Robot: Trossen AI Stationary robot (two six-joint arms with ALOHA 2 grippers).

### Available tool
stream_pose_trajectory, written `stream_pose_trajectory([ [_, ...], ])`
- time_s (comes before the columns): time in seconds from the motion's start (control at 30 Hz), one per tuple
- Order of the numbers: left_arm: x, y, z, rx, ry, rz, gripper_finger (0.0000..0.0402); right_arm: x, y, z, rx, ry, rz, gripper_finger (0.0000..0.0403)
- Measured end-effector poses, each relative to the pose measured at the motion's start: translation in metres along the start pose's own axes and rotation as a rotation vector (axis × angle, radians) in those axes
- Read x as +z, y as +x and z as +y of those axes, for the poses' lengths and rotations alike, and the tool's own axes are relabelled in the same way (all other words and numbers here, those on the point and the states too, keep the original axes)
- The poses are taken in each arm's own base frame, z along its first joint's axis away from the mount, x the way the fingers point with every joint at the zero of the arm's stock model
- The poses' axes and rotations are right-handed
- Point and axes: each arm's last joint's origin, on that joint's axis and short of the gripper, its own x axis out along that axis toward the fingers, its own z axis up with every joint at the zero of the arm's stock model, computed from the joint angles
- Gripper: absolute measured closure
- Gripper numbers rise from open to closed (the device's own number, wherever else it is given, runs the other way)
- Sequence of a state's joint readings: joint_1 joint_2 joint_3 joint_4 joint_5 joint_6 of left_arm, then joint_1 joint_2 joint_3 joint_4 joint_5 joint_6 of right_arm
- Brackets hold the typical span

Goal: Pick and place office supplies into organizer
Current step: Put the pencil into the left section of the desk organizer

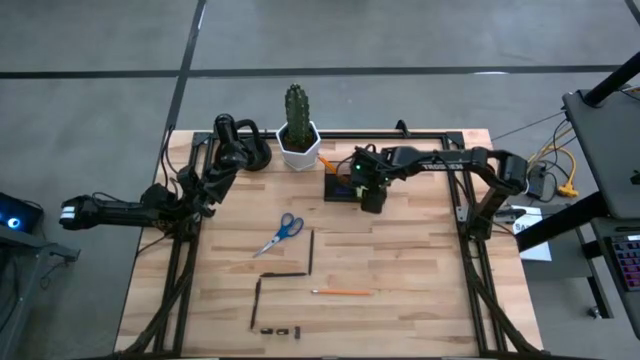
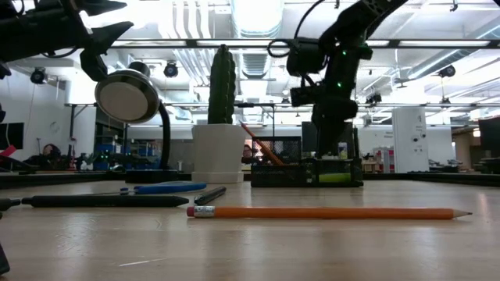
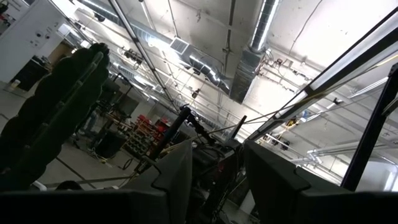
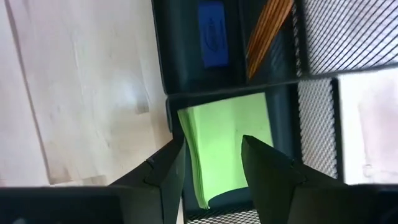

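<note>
The organizer (image 1: 343, 187) stands at the far middle of the table, right of the white cactus pot. In the right wrist view a lime-green sticky-note pad (image 4: 227, 143) lies in one compartment; a blue block (image 4: 211, 34) and an orange pencil (image 4: 268, 28) are in the one beside it. My right gripper (image 4: 214, 163) hangs open just above the pad, pointing down, with nothing between its fingers. Blue-handled scissors (image 1: 281, 235), dark pens (image 1: 311, 250), an orange pencil (image 1: 342, 292) and tiny black clips (image 1: 280, 329) lie flat on the table. My left gripper (image 3: 214, 180) is open at the left, pointing up.
A cactus in a white pot (image 1: 298, 145) stands left of the organizer, with a black rounded gadget (image 1: 240, 145) further left. Black frame rails run along the table's left, right and far edges. Bare wood lies between the scissors and the organizer.
</note>
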State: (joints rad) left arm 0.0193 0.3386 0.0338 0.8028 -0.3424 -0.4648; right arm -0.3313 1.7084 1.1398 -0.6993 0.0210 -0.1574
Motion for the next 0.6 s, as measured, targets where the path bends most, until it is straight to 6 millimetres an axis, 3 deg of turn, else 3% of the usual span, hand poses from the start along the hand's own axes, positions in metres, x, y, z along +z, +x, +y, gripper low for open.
stream_pose_trajectory([
  [0.4, 0.0, 0.0, 0.0, 0.0, 0.0, 0.0, 0.0272, 0.016, -0.036, -0.001, 0.014, 0.018, 0.062, 0.0264],
  [0.6, 0.0, 0.0, 0.0, 0.0, 0.0, 0.001, 0.0272, 0.027, -0.055, 0.008, 0.021, 0.007, 0.046, 0.0263],
])
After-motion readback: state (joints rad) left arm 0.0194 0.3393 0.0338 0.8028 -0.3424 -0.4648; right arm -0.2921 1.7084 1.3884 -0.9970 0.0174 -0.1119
